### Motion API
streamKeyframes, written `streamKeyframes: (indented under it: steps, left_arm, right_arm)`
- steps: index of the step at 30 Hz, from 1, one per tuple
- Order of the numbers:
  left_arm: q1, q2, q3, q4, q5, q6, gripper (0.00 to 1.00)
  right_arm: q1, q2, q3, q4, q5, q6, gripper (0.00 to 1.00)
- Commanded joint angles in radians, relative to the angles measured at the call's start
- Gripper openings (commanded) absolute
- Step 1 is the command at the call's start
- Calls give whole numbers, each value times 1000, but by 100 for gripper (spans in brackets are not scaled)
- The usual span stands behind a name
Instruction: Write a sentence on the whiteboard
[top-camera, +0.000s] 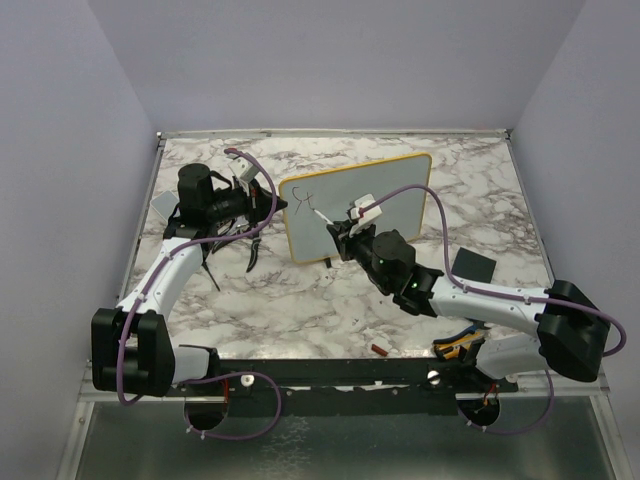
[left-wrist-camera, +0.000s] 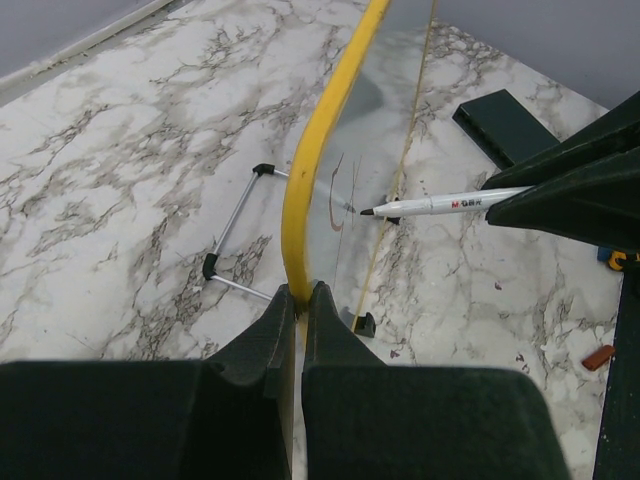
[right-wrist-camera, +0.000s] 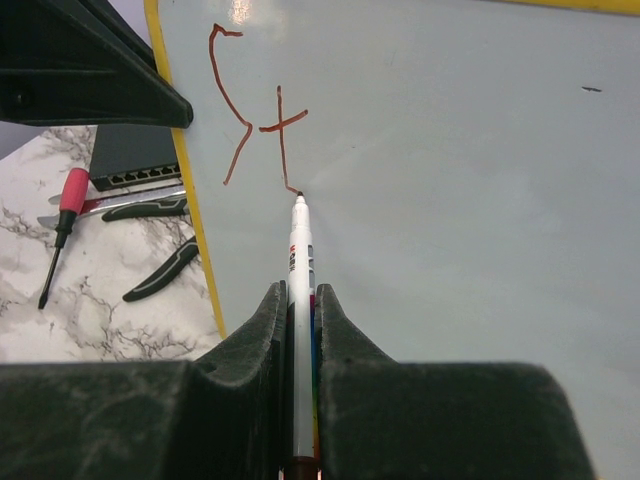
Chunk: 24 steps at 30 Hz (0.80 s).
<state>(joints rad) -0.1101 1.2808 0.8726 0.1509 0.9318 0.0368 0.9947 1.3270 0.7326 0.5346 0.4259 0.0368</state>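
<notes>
The whiteboard (top-camera: 375, 195), pale with a yellow frame, stands tilted at mid-table. Two red-brown letters, "St" (right-wrist-camera: 250, 110), show at its upper left; they also show in the top view (top-camera: 305, 200). My left gripper (left-wrist-camera: 297, 295) is shut on the board's yellow left edge (left-wrist-camera: 320, 130); it shows in the top view (top-camera: 268, 205). My right gripper (right-wrist-camera: 298, 295) is shut on a white marker (right-wrist-camera: 300, 250), whose tip touches the board at the foot of the "t". The marker also shows in the left wrist view (left-wrist-camera: 450, 204) and in the top view (top-camera: 325, 218).
A small dark square slab (top-camera: 472, 265) lies right of the board. A red-handled screwdriver (right-wrist-camera: 60, 230), black pliers (right-wrist-camera: 150, 275) and a dark box (right-wrist-camera: 135, 165) lie left of it. The board's wire stand (left-wrist-camera: 235, 235) sticks out behind it. A small red piece (top-camera: 380, 350) lies near the front edge.
</notes>
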Motion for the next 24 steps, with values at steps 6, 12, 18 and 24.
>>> streamKeyframes:
  steps: [6, 12, 18, 24]
  left_arm:
    - [-1, -8, -17, -44, -54, 49, 0]
    - [-2, -8, -17, -44, -56, 49, 0]
    - [-1, -5, -17, -45, -56, 51, 0]
    - [-2, -3, -17, -45, -56, 49, 0]
  right_arm:
    - [1, -141, -3, -19, -34, -23, 1]
    - [1, -103, 12, -7, 11, -59, 1]
    - [-1, -56, 29, 25, 1, -72, 1]
    - [-1, -27, 36, 55, 11, -87, 0]
